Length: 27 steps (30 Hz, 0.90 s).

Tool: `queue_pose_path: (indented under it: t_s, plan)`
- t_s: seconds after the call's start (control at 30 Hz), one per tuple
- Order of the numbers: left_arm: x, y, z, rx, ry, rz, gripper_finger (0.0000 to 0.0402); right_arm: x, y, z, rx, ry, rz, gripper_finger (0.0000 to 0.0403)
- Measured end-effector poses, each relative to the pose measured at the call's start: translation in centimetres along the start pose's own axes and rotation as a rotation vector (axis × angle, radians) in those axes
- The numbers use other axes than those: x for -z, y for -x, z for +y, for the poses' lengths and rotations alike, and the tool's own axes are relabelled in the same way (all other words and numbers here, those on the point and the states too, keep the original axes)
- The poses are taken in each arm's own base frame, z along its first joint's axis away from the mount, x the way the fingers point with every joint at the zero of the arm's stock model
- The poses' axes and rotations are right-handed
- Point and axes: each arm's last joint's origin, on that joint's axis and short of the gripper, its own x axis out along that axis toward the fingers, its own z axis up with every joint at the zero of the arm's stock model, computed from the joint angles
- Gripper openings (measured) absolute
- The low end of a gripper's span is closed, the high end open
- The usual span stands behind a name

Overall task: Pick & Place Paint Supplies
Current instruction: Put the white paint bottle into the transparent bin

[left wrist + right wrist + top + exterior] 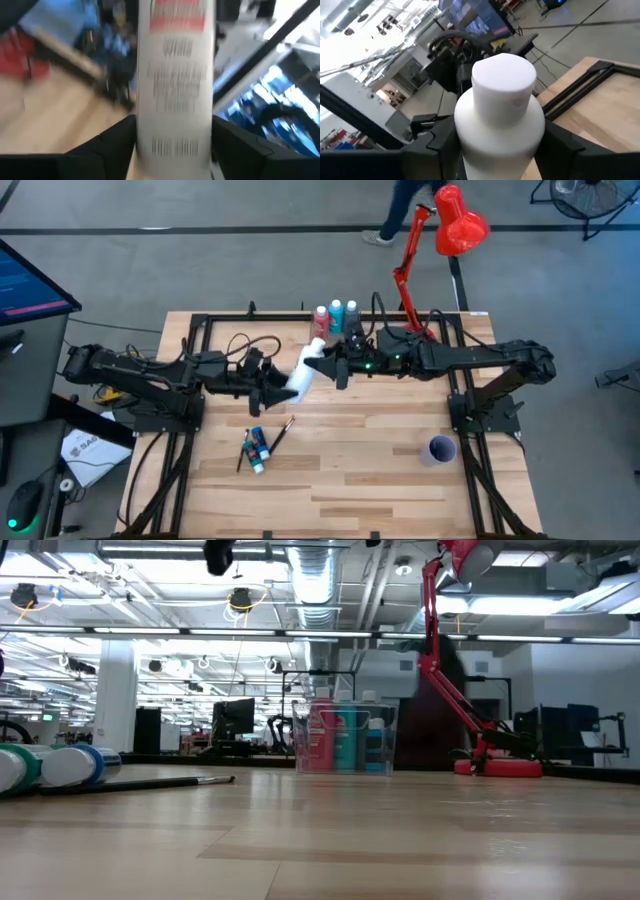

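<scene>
Two grippers meet over the middle of the wooden table (400, 480), both around one white bottle (301, 376) held in the air between them. The left gripper (283, 385) has the bottle's base end between its fingers (107, 145), which stand wide on either side of the labelled body. The right gripper (325, 361) closes on the cap end, a finger (560, 145) pressed against each side of the bottle's shoulder. Just behind the right gripper sits a clear box (343, 739) holding pink-red and blue-green bottles (336, 314). Near the left gripper, toward the table's front, lie small blue-green tubes (257, 450) and thin dark brushes (277, 434). In front of the right arm stands a purple cup (439, 449).
</scene>
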Motion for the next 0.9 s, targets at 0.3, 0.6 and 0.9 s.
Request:
queue_pose_path:
  t_s: [0.3, 0.6, 0.9]
  plan:
    - [2.3, 0.2, 0.6, -0.069, 0.072, 0.224, 0.0302, -0.1, 0.1, -0.1, 0.057, 0.014, -0.034, 0.0178]
    - [4.4, 0.7, 0.4, -0.166, 0.082, 0.362, 0.0305, 1.0, 0.4, -1.4, 0.294, 0.072, -0.012, 0.0178]
    - [5.3, 0.9, -0.2, -0.235, 0.052, 0.33, 0.0305, 2.9, 1.7, -1.7, 0.659, 0.237, -0.087, 0.0178]
